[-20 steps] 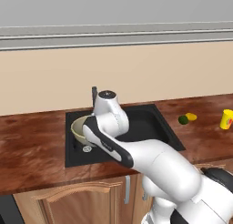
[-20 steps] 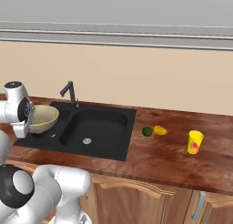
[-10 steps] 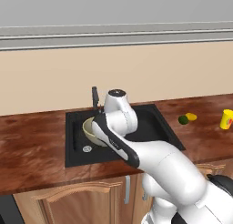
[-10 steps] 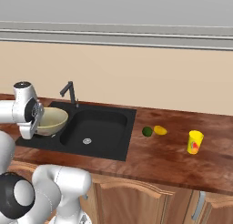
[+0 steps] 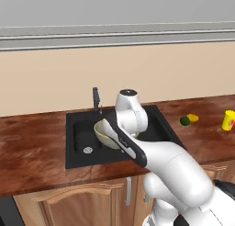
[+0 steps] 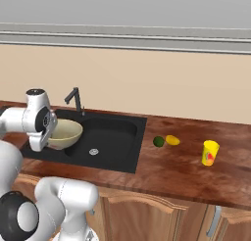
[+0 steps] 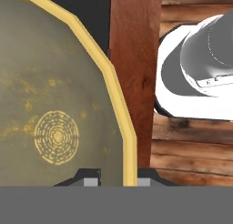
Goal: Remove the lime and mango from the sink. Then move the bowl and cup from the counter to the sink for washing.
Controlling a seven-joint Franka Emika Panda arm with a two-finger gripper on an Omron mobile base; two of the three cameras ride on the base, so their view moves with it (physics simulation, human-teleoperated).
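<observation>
Two fingers [image 7: 118, 182] pinch the bowl's [image 6: 64, 132] rim between them, over the sink [image 6: 117, 137].

**Bowl over the sink, fruit and cup on the desk**

The sink [image 6: 115, 159] is set into the desk [image 6: 186, 179], its faucet [image 6: 74, 99] at the back rim. The bowl [image 6: 64, 133] hangs over the sink, its rim between the tool's [image 7: 118, 182] fingers. Right of the sink lie the lime [image 6: 158, 141] and mango [image 6: 172, 140], side by side; the cup [image 6: 210, 153] stands further right.

The arm hides the bowl [image 5: 104, 135] (near rim) partly.
</observation>
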